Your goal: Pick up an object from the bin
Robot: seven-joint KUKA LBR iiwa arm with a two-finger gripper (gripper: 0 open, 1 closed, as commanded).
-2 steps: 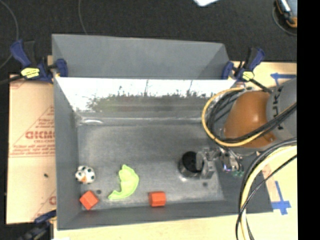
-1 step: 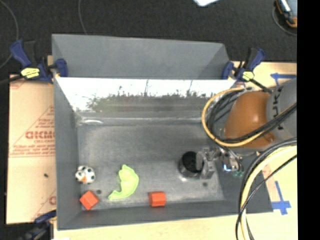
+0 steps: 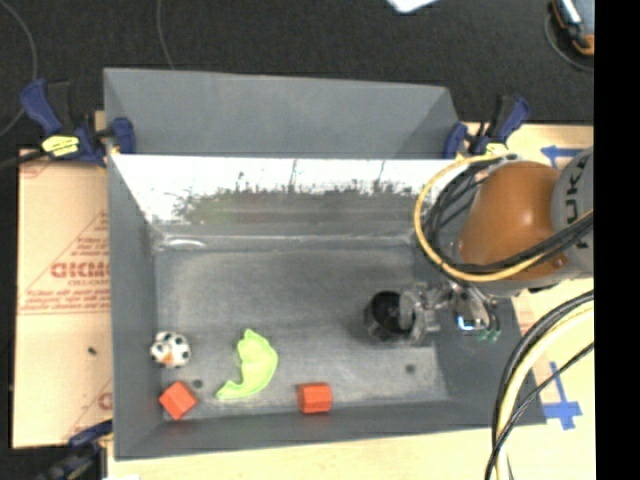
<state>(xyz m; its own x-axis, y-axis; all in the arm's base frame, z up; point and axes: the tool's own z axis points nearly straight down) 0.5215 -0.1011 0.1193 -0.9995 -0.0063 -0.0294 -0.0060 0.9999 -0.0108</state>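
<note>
My gripper [image 3: 428, 310] is low over the right part of the bin floor, under the orange-covered wrist. A dark round thing [image 3: 383, 315] sits right against its left end; whether it is gripped is unclear. The nearest other loose thing is a red-orange cube [image 3: 316, 398], lying near the front wall, left of and below the gripper. A curved light-green piece [image 3: 250, 366] lies further left on the floor.
A small black-and-white ball [image 3: 170, 349] and a second orange cube [image 3: 178, 400] lie in the front left corner. The arm with its looped cables reaches in over the right rim.
</note>
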